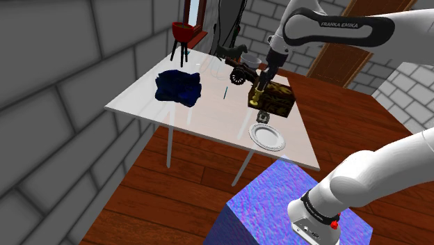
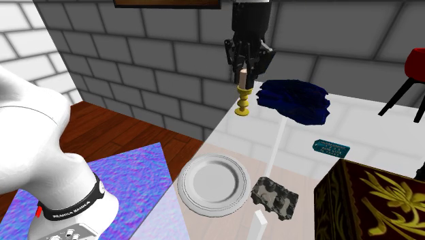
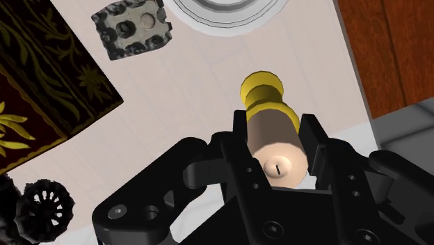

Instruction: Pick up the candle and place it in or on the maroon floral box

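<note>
Shoulder view: the jaws hold the candle [image 1: 256, 94] upright, clear of the bench [image 1: 202, 115], and it shows in front of the maroon floral box [image 1: 279, 104]. A white plate [image 1: 267, 136] lies nearer the stand.
Second exterior view: the candle's pale top is clasped and its yellow holder hangs free — a blue cloth [image 2: 296, 101] is behind it, and a grey holed block [image 2: 274, 198] is beside the plate.
Wrist view: the jaws are narrow, pressed to both sides of the candle — the box lies off to one side.

White arm [image 1: 379, 170], dark joints — FRANKA EMIKA lettering [image 1: 346, 24]; all-black gripper [image 3: 277, 132] with screw heads [image 3: 271, 228] — red button [image 1: 334, 224] near base.
</note>
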`<state>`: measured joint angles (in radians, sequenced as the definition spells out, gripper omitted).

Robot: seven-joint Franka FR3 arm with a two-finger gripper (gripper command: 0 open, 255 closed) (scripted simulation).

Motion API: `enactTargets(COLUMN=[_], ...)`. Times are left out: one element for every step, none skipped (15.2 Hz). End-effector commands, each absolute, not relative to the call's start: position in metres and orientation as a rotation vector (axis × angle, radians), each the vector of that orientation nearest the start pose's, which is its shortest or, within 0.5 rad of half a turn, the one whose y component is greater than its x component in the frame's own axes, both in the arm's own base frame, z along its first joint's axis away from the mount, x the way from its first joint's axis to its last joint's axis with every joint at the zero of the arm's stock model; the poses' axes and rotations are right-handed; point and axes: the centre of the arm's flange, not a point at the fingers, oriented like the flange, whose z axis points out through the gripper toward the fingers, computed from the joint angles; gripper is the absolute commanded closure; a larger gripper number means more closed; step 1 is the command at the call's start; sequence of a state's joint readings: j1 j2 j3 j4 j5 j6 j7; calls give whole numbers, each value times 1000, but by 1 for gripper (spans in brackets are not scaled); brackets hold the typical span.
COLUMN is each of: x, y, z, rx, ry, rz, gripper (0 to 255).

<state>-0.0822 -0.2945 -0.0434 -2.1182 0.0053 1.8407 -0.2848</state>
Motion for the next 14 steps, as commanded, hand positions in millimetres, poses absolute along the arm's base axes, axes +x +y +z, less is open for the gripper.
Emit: enactTargets(x=[466, 466, 466, 466, 466, 466, 466, 466, 466, 469, 472, 475, 478, 481], y=[-59, -59, -59, -59, -59, -59, -59, -59, -59, -72, -85, -98, -111, -123], z=[548, 553, 559, 564, 569, 575, 580, 585, 586, 587, 589, 590, 592, 593], rx=[-3117, -3117, -3117, -3117, -3117, -3117, -3117, -3117, -3117, -3117, -3117, -3117, -3117, -3117], ry=[-249, -249, -249, -249, -249, -249, -249, -249, -249, -249, -249, -249, -249, -249], rz=[-31, -31, -31, -31, -31, -31, -31, -31, -31, -31, -31, -31, -31, -31], gripper=[255, 255, 255, 255, 255, 255, 255, 255, 255, 255, 255, 255, 255, 255])
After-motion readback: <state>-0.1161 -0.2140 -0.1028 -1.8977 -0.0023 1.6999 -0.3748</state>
